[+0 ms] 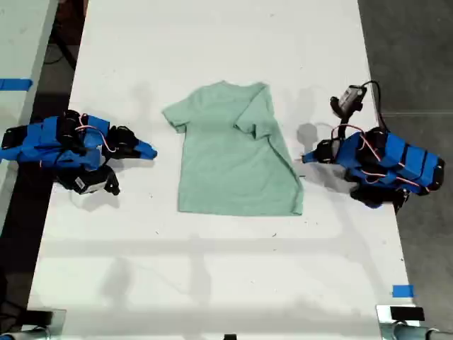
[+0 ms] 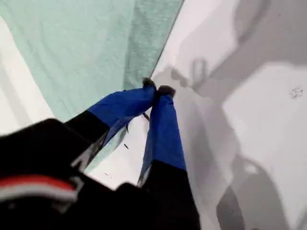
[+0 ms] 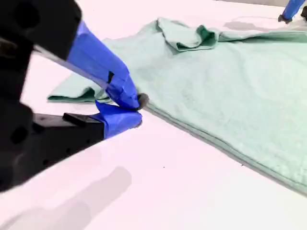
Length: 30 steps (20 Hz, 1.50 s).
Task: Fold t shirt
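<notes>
Exterior view: the t shirt [image 1: 233, 152] lies flat mid-desk [image 1: 212, 283], collar toward the far edge. The sleeve on that view's right is already turned in over the body; the sleeve on its left is still spread out. So I'd call it one sleeve fold done — the other sleeve and the main body folds are still to do.

My first gripper [image 2: 157, 90] sits at the shirt's edge on the exterior view's right, low on the desk. Jaws are together at the tips, nothing pinched between them as far as I can see; the cloth edge runs just beside the tips, not in them.

My second gripper [image 3: 134, 109] is on the exterior view's left. In the second wrist view the jaws look closed or nearly so, tips close to the near side edge of the shirt with the spread sleeve just behind — no cloth visibly gripped. In the exterior view it lies apart from the shirt, with bare desk between.

Surroundings: blue tape marks [image 1: 402, 290] at the desk's near corner on the exterior view's right and on a neighbouring surface at that view's left edge. Cabling loops over the arm on the exterior view's right. Nothing lies on the desk between either gripper and the shirt, so I see no obstruction.
</notes>
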Each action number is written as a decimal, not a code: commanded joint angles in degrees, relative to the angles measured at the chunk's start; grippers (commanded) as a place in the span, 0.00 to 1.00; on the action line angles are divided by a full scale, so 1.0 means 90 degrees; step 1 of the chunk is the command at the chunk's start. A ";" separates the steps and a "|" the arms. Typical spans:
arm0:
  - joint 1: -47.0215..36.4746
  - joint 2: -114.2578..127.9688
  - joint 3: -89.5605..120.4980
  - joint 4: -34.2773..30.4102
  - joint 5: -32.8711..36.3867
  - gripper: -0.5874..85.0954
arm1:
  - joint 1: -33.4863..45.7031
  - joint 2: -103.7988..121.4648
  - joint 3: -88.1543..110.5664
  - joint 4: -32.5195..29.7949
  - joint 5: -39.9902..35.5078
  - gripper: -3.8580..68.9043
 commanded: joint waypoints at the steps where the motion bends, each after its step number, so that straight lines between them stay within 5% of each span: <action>1: -0.0410 0.0029 -0.0098 -0.0020 -0.0303 0.01 | -0.0273 0.0059 -0.0137 0.0068 0.0215 0.07; 9: -0.0557 -0.1240 -0.1143 -0.0107 -0.0098 0.01 | -0.0293 0.0059 -0.0117 0.0068 0.0195 0.07; 11: -0.0850 -0.3643 -0.2891 -0.0195 0.0674 0.01 | -0.0293 0.0059 -0.0088 0.0059 0.0195 0.07; 16: -0.2412 -0.8721 -0.8223 0.1299 0.3975 0.01 | -0.0322 0.0059 -0.0098 0.0068 0.0254 0.07; 18: -0.2910 -0.9863 -0.9316 0.1621 0.4512 0.31 | -0.0322 0.0059 -0.0107 0.0068 0.0254 0.07; 19: -0.3105 -1.0322 -0.9629 0.1699 0.4736 0.34 | -0.0322 0.0059 -0.0117 0.0068 0.0254 0.07; 30: -0.4287 -1.2793 -0.8027 -0.0293 0.4473 0.33 | -0.0439 0.0059 -0.0195 0.0098 0.0254 0.07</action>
